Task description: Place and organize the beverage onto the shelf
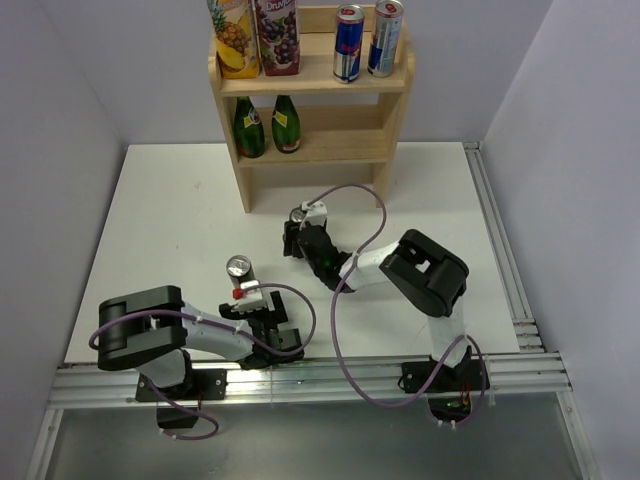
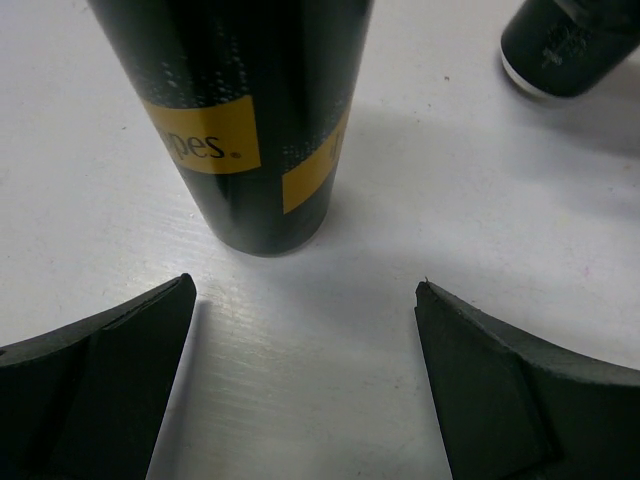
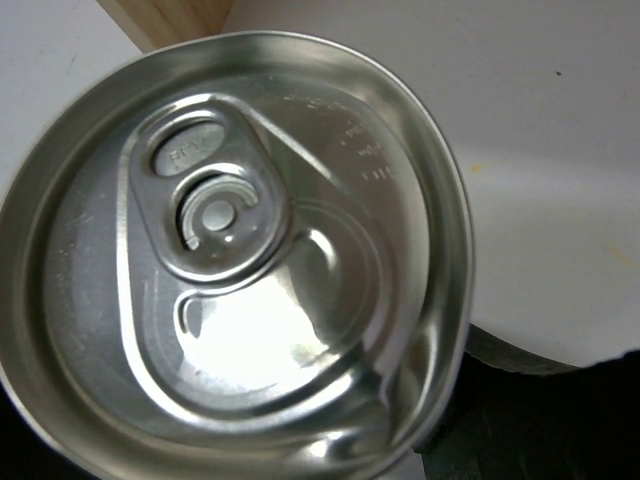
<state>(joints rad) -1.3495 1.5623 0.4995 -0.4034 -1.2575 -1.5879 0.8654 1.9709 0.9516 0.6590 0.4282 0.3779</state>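
So the shelf-side can [image 1: 298,215] is at 6 o'clock of the shelf [image 1: 340,147], just in front of its base. As far as I can tell it's standing on the table [image 1: 170,220].

Main worry imo: it's slick aluminium and I can't see how far down the body the fingers sit. A fast lift could let it slip or tilt.

The top tier is packed with two cartons [image 1: 255,35] and two tall cans [image 1: 365,40]. So the free room is on the middle tier, at 3 o'clock of the green bottles [image 1: 268,125]. Going in there, the can could catch the tier's raised edge or knock a bottle over.

The right gripper [image 1: 302,232] comes at the can from about 5 o'clock and looks clenched on its sides. In its wrist view the lid fills nearly everything, with dark finger at the lower corner.

The black-and-yellow can [image 2: 250,120] stands upright around 7 o'clock of the first one. The left gripper [image 2: 305,300] is spread wide at that can's 6 o'clock, close but not touching.
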